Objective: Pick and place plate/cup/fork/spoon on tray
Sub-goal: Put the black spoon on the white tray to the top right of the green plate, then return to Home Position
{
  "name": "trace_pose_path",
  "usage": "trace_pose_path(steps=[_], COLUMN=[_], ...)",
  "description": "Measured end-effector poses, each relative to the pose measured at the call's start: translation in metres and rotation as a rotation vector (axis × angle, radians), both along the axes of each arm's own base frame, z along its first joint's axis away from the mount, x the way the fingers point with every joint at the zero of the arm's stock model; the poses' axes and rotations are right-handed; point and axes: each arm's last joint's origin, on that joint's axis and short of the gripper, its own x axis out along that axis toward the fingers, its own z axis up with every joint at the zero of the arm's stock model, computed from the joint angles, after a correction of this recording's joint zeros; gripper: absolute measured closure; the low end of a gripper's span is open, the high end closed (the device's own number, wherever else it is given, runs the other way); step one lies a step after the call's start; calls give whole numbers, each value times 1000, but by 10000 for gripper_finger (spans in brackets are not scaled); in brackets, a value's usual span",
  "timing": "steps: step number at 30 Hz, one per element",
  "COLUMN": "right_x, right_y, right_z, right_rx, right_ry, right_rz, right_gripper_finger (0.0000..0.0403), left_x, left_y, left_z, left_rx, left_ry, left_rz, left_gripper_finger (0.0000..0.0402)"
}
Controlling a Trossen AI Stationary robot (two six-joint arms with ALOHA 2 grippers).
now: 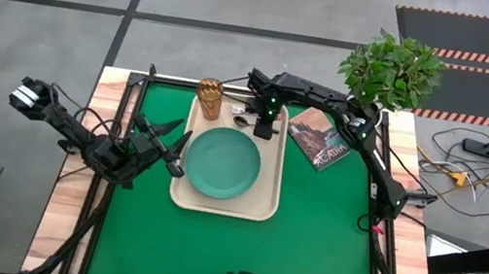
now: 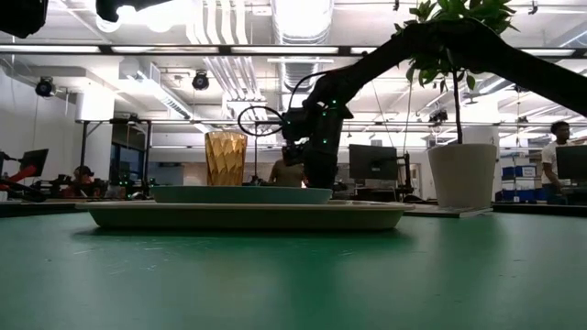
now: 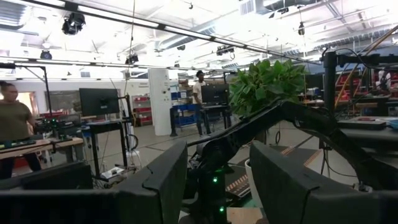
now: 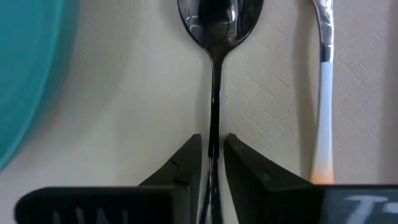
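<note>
The cream tray (image 1: pixel 259 203) lies mid-table. On it are the teal plate (image 1: pixel 221 163), the amber cup (image 1: pixel 209 98) upright at its far left corner, and the pale fork (image 4: pixel 323 62) lying flat beside the dark spoon (image 4: pixel 219 18). My right gripper (image 1: pixel 263 125) is over the tray's far right part, just opening around the spoon. My left gripper (image 1: pixel 172 148) is open and empty at the tray's left edge, beside the plate. In the low view the cup (image 2: pixel 226 158) and plate (image 2: pixel 243 194) show on the tray (image 2: pixel 243 215). My right gripper is letting go of the spoon's thin handle (image 4: pixel 214 146) between its two fingers (image 4: pixel 186 165), which lie along the handle. The fingers come from above, pointing down at the tray. The bowl points away from the gripper, low over the tray floor; whether it rests there I cannot tell.
A potted plant (image 1: pixel 393 70) in a white pot (image 2: pixel 463 174) stands at the table's far right corner. A book (image 1: pixel 321 139) lies right of the tray. Green mat lies open toward the near edge. People show in the room beyond.
</note>
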Motion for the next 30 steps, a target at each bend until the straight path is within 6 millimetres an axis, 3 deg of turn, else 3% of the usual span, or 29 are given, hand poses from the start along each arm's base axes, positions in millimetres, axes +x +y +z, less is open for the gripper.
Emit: trace_pose_path(steps=[6,12,17,23,30], right_x=[-2,-4,5,11,-14], right_y=[1,15,49,106,176], right_z=[4,36,64,91,110], right_rx=[0,-12,-35,-73,-121], right_ry=[10,-11,-63,-157,-392], right_rz=[-14,-21,52,165,230], right_gripper_finger=[319,323,333,335,335], left_x=[0,0,1,3,-2], left_y=[0,0,-1,-9,-28], left_z=[0,-3,-7,-12,-15], left_rx=[0,6,10,12,25], left_ry=[1,12,38,74,93], left_rz=[0,0,-8,-48,-145], left_gripper_finger=[244,244,244,244,244])
